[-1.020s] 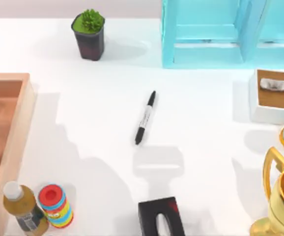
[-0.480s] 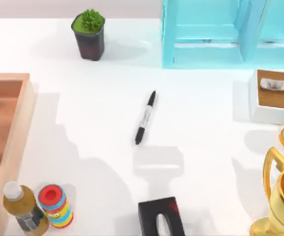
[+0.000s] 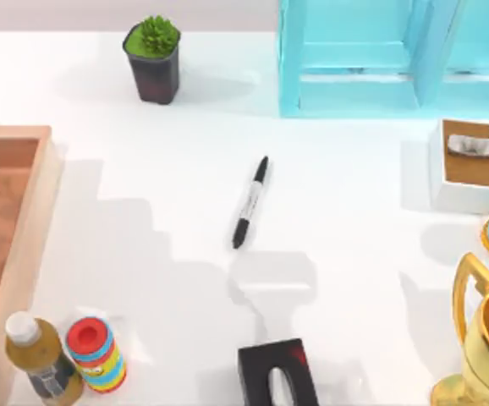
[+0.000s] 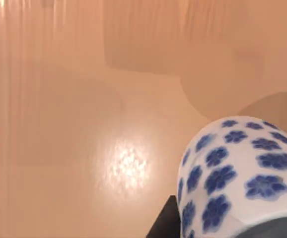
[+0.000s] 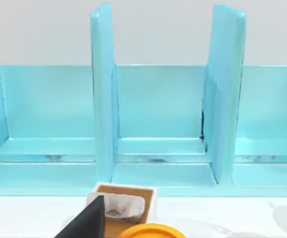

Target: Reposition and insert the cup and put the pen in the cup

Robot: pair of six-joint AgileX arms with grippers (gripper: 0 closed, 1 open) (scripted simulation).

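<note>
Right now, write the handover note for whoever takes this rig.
Left gripper: at the wooden tray on the table's left; the left wrist view shows the cup close against it, over the tray floor. Grip cannot be confirmed.
Right gripper: parked, facing the blue shelf.
Pen: lying flat mid-table, untouched.
Done: nothing confirmed.
Left: set the cup upright on the table, then put the pen in it.
</note>
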